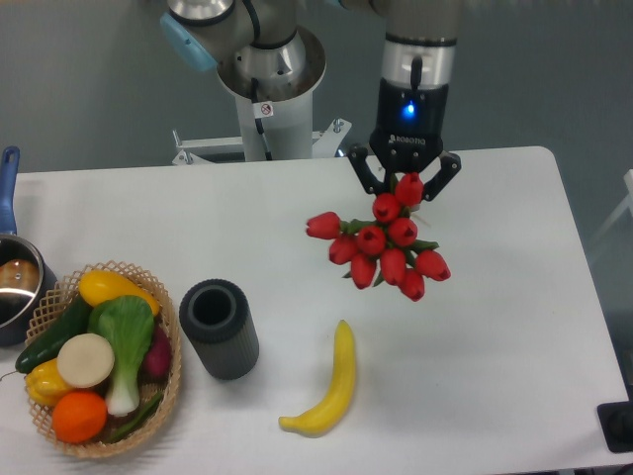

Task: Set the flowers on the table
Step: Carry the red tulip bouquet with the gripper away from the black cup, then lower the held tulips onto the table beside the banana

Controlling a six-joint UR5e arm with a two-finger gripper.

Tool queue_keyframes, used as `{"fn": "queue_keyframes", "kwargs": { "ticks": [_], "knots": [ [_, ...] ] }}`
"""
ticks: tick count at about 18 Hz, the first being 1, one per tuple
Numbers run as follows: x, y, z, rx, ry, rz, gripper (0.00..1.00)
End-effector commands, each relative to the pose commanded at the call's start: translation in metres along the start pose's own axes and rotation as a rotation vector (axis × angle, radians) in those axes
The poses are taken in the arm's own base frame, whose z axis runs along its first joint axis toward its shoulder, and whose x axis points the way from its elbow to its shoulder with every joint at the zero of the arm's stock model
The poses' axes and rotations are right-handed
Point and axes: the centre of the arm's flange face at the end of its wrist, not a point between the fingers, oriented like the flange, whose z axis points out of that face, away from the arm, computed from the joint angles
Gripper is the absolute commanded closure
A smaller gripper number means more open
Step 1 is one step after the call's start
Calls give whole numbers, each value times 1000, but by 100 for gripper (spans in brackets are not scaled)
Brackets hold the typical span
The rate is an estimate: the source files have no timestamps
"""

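The flowers [382, 244] are a bunch of red tulips hanging over the right middle of the white table [495, 327]. Their blooms face the camera and hide the stems. My gripper [404, 184] points down at a slant just behind and above the bunch. Its dark fingers [361, 170] straddle the topmost blooms and hold the bunch. The flowers appear lifted off the tabletop, though the gap itself cannot be seen from this angle.
A yellow banana [328, 384] lies in front of the bunch. A dark ribbed cylinder vase [219, 328] stands left of it. A woven basket [170, 371] of vegetables sits at the front left, and a pot [15, 277] at the left edge.
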Motion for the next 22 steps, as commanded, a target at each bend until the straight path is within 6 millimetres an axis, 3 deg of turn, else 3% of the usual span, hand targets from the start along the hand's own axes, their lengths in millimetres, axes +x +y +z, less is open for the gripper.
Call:
{"fn": "queue_keyframes", "kwargs": {
  "ticks": [5,9,17,22],
  "knots": [
    [-34,8,59,-167,-6,-17,72],
    [-42,15,96,-215,29,-28,72],
    [-51,22,131,-257,67,-39,72],
    [-58,16,147,-264,78,-35,69]
  ]
}}
